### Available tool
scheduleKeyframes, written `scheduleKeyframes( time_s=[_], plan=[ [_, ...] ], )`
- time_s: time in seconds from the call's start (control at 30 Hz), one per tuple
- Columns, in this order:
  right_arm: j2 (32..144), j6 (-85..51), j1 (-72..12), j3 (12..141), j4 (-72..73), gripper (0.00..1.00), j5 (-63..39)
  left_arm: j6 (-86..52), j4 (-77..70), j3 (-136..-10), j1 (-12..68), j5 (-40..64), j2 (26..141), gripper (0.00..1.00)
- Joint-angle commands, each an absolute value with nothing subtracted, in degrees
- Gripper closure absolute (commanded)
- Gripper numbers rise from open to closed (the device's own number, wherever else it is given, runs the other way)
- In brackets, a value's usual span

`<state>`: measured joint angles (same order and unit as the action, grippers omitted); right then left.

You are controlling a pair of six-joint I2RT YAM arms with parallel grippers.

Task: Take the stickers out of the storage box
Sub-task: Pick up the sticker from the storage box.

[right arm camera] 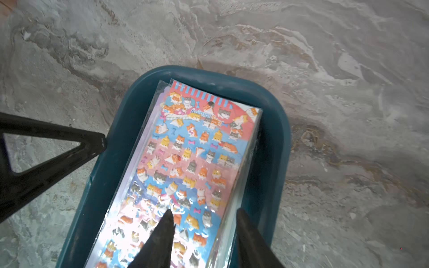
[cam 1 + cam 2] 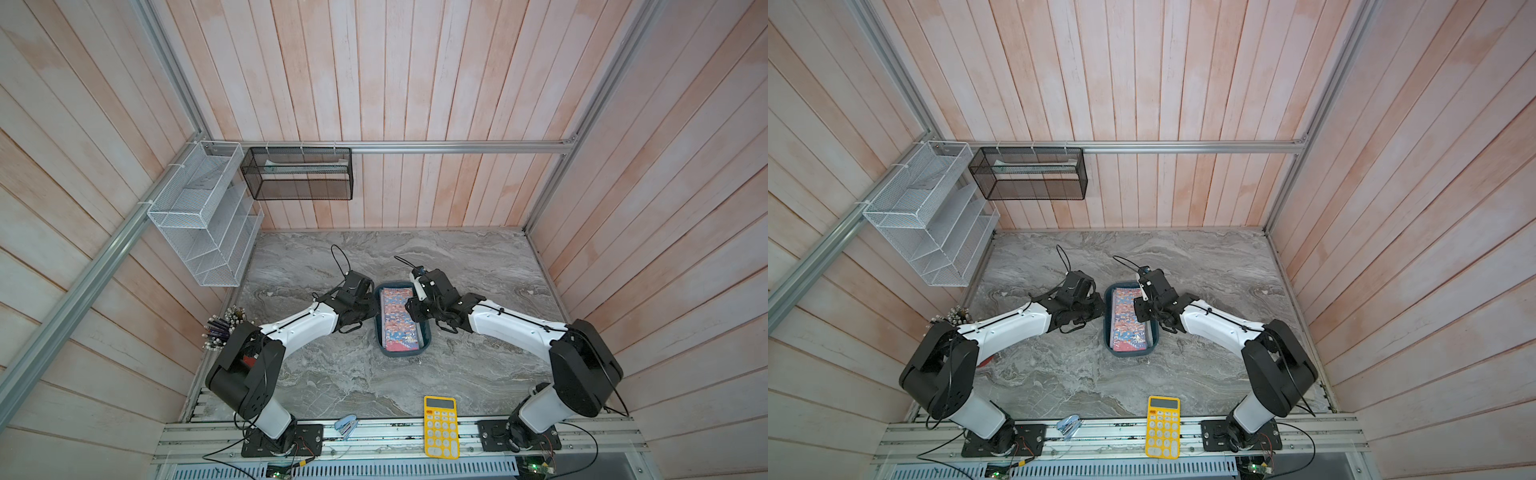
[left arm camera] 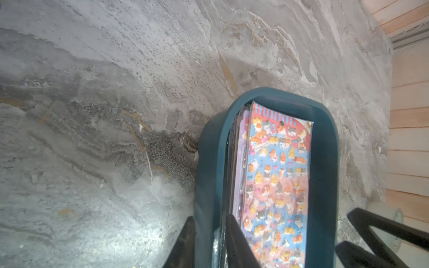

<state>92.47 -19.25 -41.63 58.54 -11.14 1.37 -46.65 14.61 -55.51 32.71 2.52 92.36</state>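
Mid surface (image 2: 332,374): storage box (image 2: 405,354), stickers (image 2: 399,328) stacked inside, cartoon-animal sheet on top. At one long wall, left pincer (image 3: 209,217) narrowly parted astride it; whether it pinches, cannot tell. Opposite, right pincer (image 1: 204,211) half open, one finger on top sheet, other between stack and wall, nothing held. Near edge: yellow calculator (image 2: 441,428), well apart

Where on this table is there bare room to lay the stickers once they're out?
Free: marble between the storage box and the back wall; the stretch between box and calculator. Crowded: the box itself, left gripper astride its wall, right gripper over the stickers; pens by the left arm.
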Motion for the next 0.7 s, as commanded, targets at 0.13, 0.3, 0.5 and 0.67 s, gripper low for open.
scheduleKeyframes(
  time_s=[0.13,0.3,0.5,0.67],
  plan=[
    [101.1,-21.4,-43.0,61.1,-9.7,0.49,-1.7,-46.3,13.8,-55.9,33.0,3.2,94.1,0.79],
    [104.0,-22.7,-43.4,59.4,-2.8,0.6,-11.0,-46.5,13.0,-55.7,33.1,3.9,94.6,0.81],
    [103.6,-24.3,-43.4,56.0,3.9,0.6,-16.3,-46.5,12.7,-56.3,33.2,4.6,95.6,0.82],
    [103.4,-24.4,-43.4,54.1,5.1,0.6,-15.9,-46.1,13.6,-57.4,33.2,4.3,95.3,0.82]
  ],
)
